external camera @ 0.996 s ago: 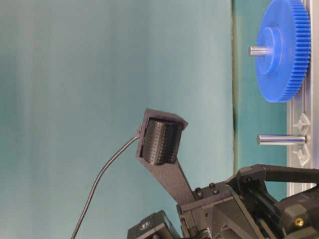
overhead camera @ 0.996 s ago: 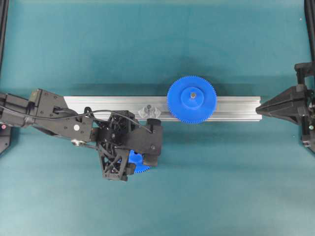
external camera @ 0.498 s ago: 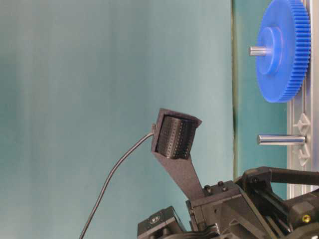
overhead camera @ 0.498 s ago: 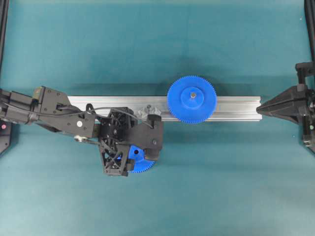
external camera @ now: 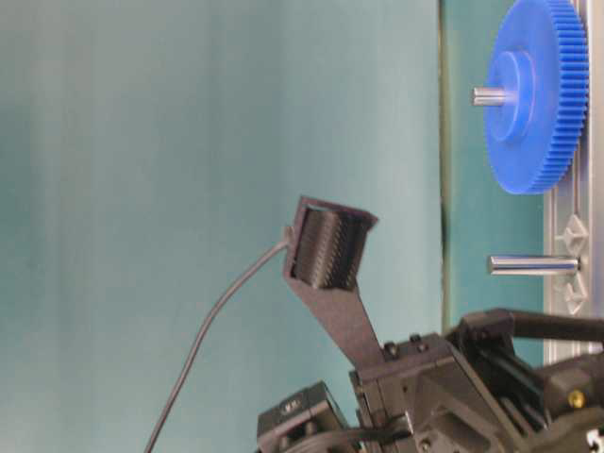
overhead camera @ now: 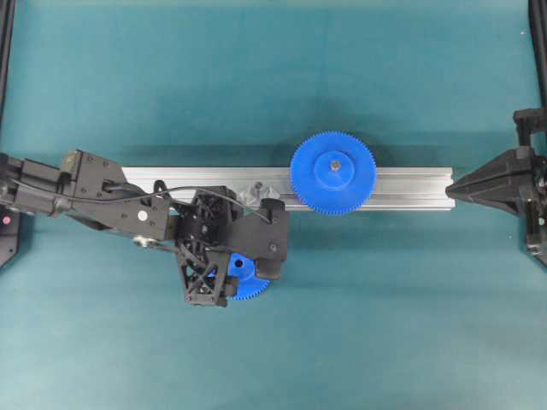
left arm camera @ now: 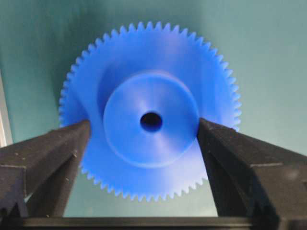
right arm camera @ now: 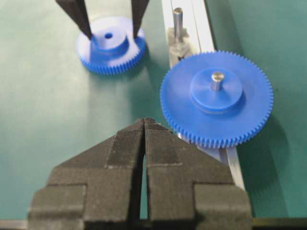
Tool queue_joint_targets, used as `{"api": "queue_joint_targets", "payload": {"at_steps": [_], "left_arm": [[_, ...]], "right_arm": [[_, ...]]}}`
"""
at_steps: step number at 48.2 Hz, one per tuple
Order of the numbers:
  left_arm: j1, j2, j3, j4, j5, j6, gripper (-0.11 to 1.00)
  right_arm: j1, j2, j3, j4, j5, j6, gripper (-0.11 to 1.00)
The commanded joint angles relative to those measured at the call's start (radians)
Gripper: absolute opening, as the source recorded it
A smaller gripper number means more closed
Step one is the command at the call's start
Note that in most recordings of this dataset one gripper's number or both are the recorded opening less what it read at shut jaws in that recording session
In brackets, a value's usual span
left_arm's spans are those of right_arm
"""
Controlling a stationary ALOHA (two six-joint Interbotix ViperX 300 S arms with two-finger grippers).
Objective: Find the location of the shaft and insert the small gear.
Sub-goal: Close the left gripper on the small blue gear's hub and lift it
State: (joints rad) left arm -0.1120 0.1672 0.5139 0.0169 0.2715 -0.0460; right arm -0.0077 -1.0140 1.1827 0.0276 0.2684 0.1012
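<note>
The small gear (left arm camera: 151, 120) is bright blue and lies flat on the green mat, just in front of the rail (overhead camera: 410, 188). My left gripper (left arm camera: 144, 123) hangs over it, open, with its fingers (right arm camera: 79, 17) on either side of the raised hub. From overhead the gripper body (overhead camera: 239, 272) covers most of the small gear (overhead camera: 249, 289). The shaft (right arm camera: 178, 21) stands bare on its whitish base on the rail, just left of the large gear (right arm camera: 217, 98), and shows again in the low view (external camera: 533, 265). My right gripper (right arm camera: 144, 120) is shut and holds nothing.
The large blue gear (overhead camera: 332, 172) sits on its own pin on the aluminium rail. My right gripper (overhead camera: 450, 190) points at the rail's right end. A black ribbed part of the left arm, with its cable (external camera: 326, 250), rises in the low view.
The left gripper has shifted slightly right and turned a little over the small gear, which has not moved. The right arm is unchanged.
</note>
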Motion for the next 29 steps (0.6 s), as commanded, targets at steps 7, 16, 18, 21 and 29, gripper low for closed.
{"api": "queue_joint_targets", "payload": {"at_steps": [7,16,18,21,29], "left_arm": [[-0.003,-0.006,-0.026,0.003,-0.003,-0.006,0.89],[-0.005,-0.006,-0.026,0.003,0.005,-0.008,0.89],[-0.005,-0.005,-0.025,0.003,0.006,-0.009,0.89],[-0.005,-0.002,-0.026,0.003,0.006,-0.011,0.88],[-0.005,-0.002,-0.028,0.003,0.014,-0.017,0.86]], "right_arm": [[-0.002,0.006,-0.006,0.002,-0.005,0.009,0.02],[-0.002,0.006,-0.005,0.002,-0.005,0.009,0.02],[-0.002,0.005,-0.005,0.002,-0.005,0.009,0.02],[-0.002,0.005,-0.003,0.002,-0.005,0.009,0.02],[-0.002,0.003,-0.005,0.002,-0.005,0.009,0.02]]}}
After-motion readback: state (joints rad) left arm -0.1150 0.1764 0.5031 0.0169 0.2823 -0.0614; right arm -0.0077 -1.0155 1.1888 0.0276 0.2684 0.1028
